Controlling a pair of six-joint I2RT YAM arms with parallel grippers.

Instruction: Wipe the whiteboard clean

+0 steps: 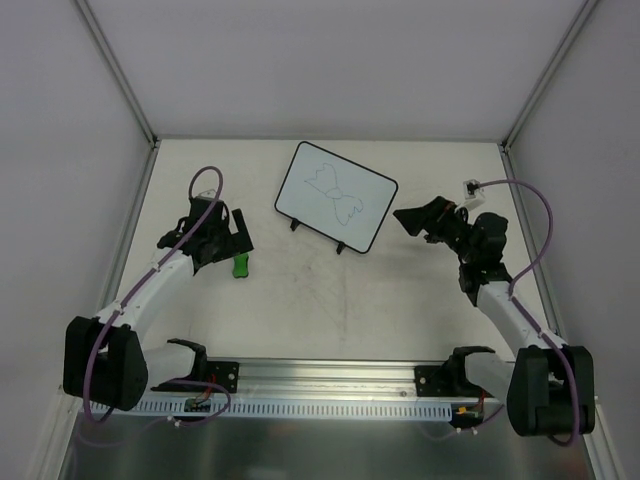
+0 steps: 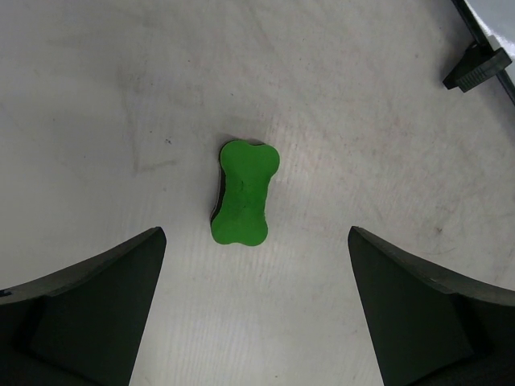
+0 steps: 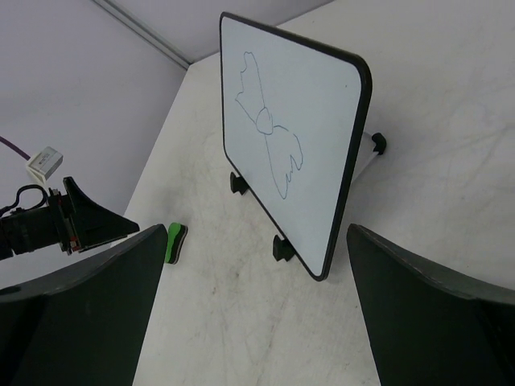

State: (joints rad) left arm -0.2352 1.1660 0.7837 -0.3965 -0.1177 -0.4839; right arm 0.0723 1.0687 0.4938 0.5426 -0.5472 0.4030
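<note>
The whiteboard [image 1: 336, 196] is standing on its two black feet [image 3: 282, 247] at the upper middle of the top view, turned at an angle on the worktop [image 1: 330, 300] and bearing a thin dark scribble [image 1: 337, 196]. A green eraser [image 2: 244, 193] is lying flat to the lower left of the board, well apart from it. The left tool [image 2: 256, 235] is hanging over that eraser with its jaws spread wide, one on each side, gripping nothing and touching neither the eraser nor the board. In the left wrist view, one board foot is showing at the upper right corner. The right tool [image 3: 256, 233] is sitting right of the board, facing its drawn side, jaws also gaping wide and holding nothing, apart from the board.
</note>
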